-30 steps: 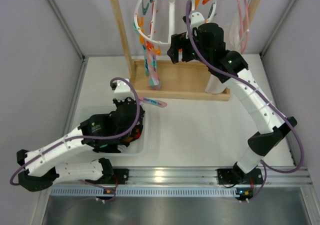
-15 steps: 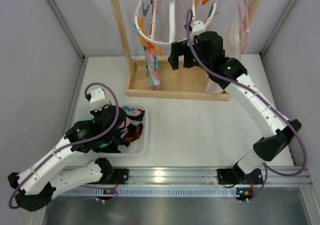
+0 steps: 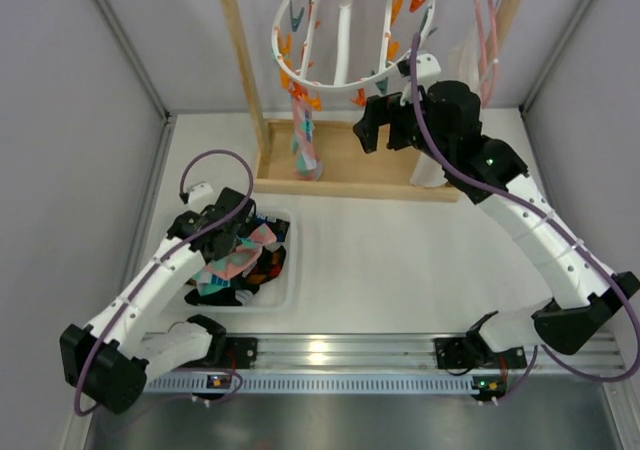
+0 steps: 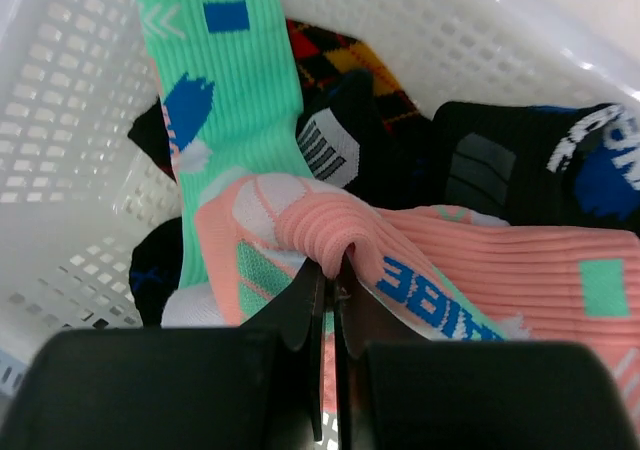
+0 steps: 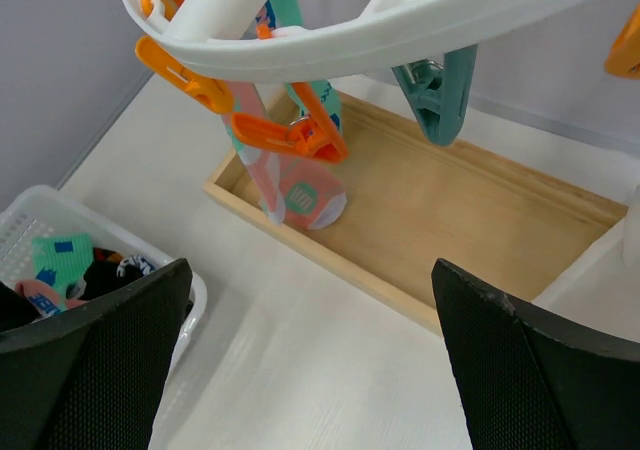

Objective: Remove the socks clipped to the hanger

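The hanger (image 3: 345,40), a white ring with orange and teal pegs, hangs from the wooden rack; its rim shows in the right wrist view (image 5: 400,20). A pink and teal sock (image 3: 305,135) hangs clipped on its left side, also seen in the right wrist view (image 5: 300,185). My right gripper (image 3: 378,130) is open and empty just below the ring's right side (image 5: 320,360). My left gripper (image 3: 232,238) is low in the white basket (image 3: 290,280), shut on a fold of a pink sock (image 4: 480,260) that lies on the sock pile.
The basket wall (image 4: 60,170) holds a green sock (image 4: 230,100), a black sock with red and yellow diamonds (image 4: 340,65) and black socks (image 4: 530,160). The rack's wooden post (image 3: 240,60) and base tray (image 3: 370,170), a thin pink hanger (image 3: 488,30) and a white garment (image 3: 462,65) stand at the back.
My left gripper has carried the pink sock from the basket's far right corner down onto the pile. My right gripper has moved right, and the ring has swung.
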You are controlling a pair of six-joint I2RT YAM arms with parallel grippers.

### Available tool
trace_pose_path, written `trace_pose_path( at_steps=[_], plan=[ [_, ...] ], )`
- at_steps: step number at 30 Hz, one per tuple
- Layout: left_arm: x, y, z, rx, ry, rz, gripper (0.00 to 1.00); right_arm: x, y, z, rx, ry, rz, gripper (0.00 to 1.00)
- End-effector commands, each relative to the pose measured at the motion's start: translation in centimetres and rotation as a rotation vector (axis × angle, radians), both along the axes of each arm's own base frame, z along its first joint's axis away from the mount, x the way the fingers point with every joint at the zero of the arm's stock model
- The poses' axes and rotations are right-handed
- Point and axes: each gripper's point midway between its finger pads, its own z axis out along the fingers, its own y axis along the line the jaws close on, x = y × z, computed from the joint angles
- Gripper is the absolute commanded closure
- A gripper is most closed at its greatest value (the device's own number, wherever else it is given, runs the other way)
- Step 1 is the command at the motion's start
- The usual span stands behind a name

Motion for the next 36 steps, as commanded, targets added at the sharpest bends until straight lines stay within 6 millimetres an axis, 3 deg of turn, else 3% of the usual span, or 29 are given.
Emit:
trace_pose_path(
  at_steps=[1, 8, 14, 17, 18, 20, 23, 24, 27, 30, 33, 35, 36],
  plan=[
    [-0.2, -0.9, -2.3, -0.024, 0.114, -0.016, 1.00, -0.2, -1.4, 1.9, 0.055, -0.064, -0.034, 0.01],
    [-0.2, -2.3, -5.6, -0.025, 0.293, -0.075, 1.00, -0.9, -2.4, 0.9, 0.045, -0.052, -0.045, 0.01],
    [-0.3, -2.5, -6.4, -0.011, 0.338, -0.088, 1.00, -1.3, -2.8, 0.1, 0.039, -0.043, -0.046, 0.00],
    [-0.3, -2.9, -6.7, -0.027, 0.363, -0.098, 0.89, -1.5, -3.0, 0.1, 0.041, -0.046, -0.046, 0.01],
    [-0.2, -3.1, -6.5, -0.035, 0.356, -0.102, 0.80, -1.7, -3.1, 0.4, 0.045, -0.050, -0.046, 0.01],
    [0.1, -3.2, -5.3, -0.049, 0.313, -0.118, 0.68, -1.8, -3.3, 0.8, 0.045, -0.057, -0.045, 0.01],
    [1.2, -3.4, -2.0, -0.066, 0.213, -0.143, 0.41, -2.0, -3.8, 1.9, 0.059, -0.072, -0.046, 0.01],
    [1.8, -3.4, -0.4, -0.066, 0.172, -0.145, 0.26, -2.2, -4.1, 2.5, 0.063, -0.082, -0.050, 0.01],
    [2.3, -2.3, 2.8, -0.010, 0.126, -0.137, 0.02, -2.4, -5.0, 3.3, 0.050, -0.104, -0.066, 0.01],
    [2.3, -1.5, 5.0, 0.033, 0.107, -0.147, 0.02, -2.7, -6.0, 4.0, 0.035, -0.125, -0.091, 0.00],
    [3.2, -2.4, 8.1, -0.009, 0.029, -0.188, 0.02, -2.9, -6.7, 4.9, 0.033, -0.143, -0.106, 0.00],
    [4.3, -3.8, 10.6, -0.073, -0.051, -0.231, 0.02, -3.0, -6.9, 5.4, 0.041, -0.151, -0.111, 0.01],
    [5.8, -6.2, 11.9, -0.134, -0.114, -0.343, 0.02, -2.9, -7.1, 5.6, 0.045, -0.154, -0.116, 0.01]
  ],
)
